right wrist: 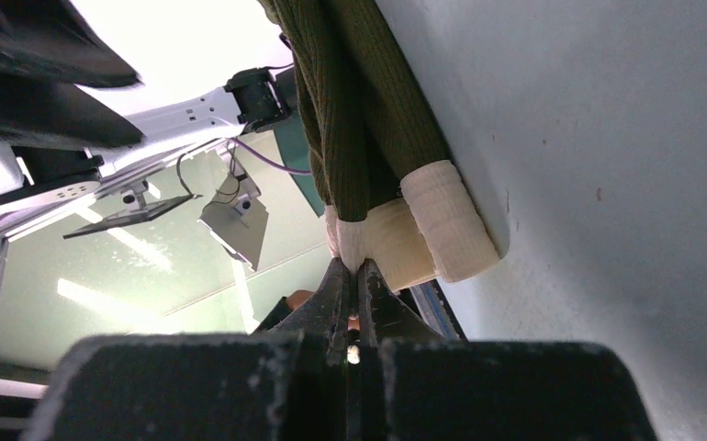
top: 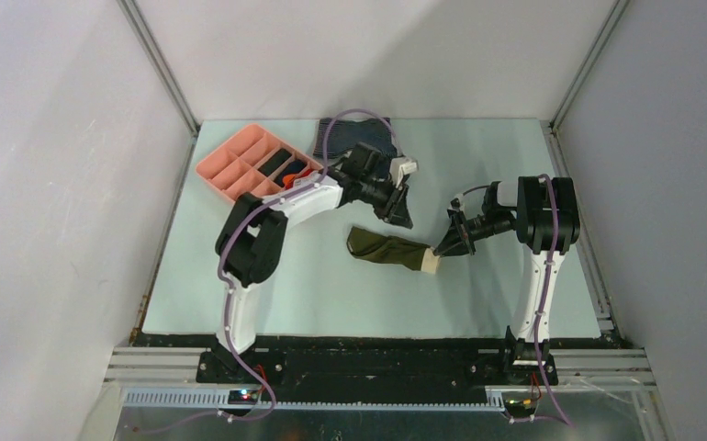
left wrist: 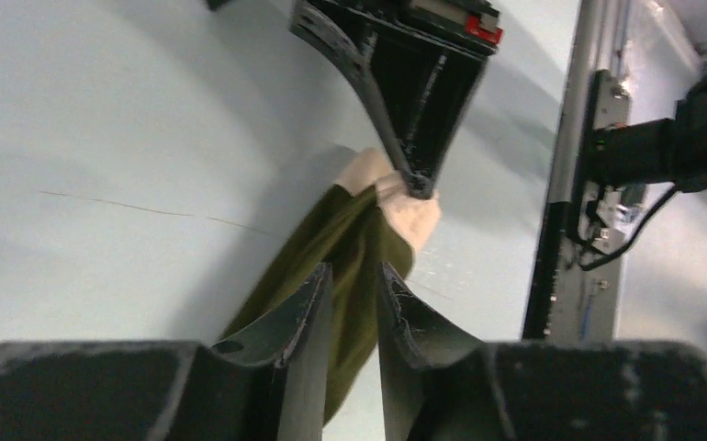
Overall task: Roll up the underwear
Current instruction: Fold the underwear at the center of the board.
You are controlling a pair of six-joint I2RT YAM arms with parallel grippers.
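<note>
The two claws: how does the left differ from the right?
The left claw stands open; the right claw is pinched shut on the cream band of the underwear. The left claw hovers near the middle of the underwear, the right claw at the cream end. Both are black.

The right gripper has its 2 jaws pressed together on a thin cream edge of the underwear, with no gap visible between them. From that pinch the olive-green ribbed cloth runs away from the camera in 2 long bunched folds. The cream waistband is doubled into a thick roll just beside the jaws and rests against the pale worktop, which the right-hand fold also touches along its length. Farther off, past the cloth, a white link of the left arm shows against a bright glare, with a purple cable looping below it. Dark blurred shapes fill the upper corner beside it.
</note>
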